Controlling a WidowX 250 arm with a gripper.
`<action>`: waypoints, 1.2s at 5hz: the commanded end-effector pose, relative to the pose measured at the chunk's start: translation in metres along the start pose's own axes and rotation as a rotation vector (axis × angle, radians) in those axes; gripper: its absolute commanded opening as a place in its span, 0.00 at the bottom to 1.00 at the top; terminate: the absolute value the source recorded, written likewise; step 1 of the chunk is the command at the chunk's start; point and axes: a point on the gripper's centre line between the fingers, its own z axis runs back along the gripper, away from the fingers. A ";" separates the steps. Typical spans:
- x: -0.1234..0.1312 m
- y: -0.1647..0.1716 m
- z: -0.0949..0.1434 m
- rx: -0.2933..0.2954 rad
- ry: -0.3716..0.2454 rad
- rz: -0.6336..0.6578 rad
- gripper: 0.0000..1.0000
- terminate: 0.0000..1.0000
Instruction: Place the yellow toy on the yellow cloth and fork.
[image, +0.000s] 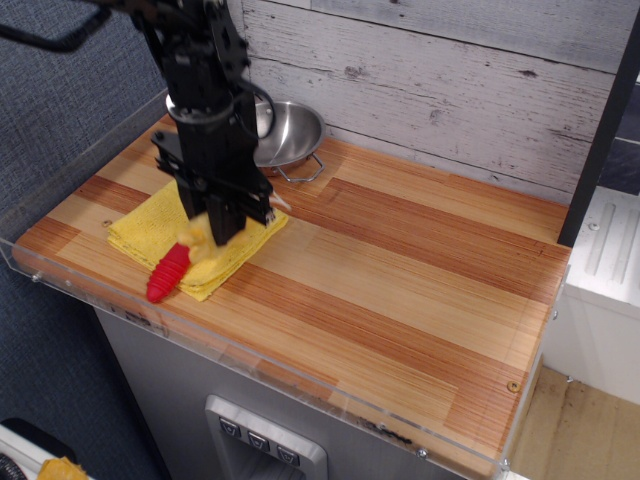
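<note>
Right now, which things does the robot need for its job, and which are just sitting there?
Needed: yellow toy in the gripper, yellow cloth, fork lying on the cloth.

Just sitting there: metal bowl at the back of the table.

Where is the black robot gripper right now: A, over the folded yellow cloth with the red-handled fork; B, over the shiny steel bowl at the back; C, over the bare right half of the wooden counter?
A: the black gripper hangs over the yellow cloth and the red-handled fork, left of the steel bowl.

fork (168, 273) tines hidden behind end effector (208, 232), yellow toy (192, 236) blurred, mostly covered
</note>
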 end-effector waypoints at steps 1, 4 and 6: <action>0.004 -0.002 -0.003 -0.001 -0.012 -0.038 0.00 0.00; 0.008 -0.006 0.006 -0.005 0.006 -0.045 1.00 0.00; 0.011 -0.007 0.014 0.013 -0.004 -0.067 1.00 0.00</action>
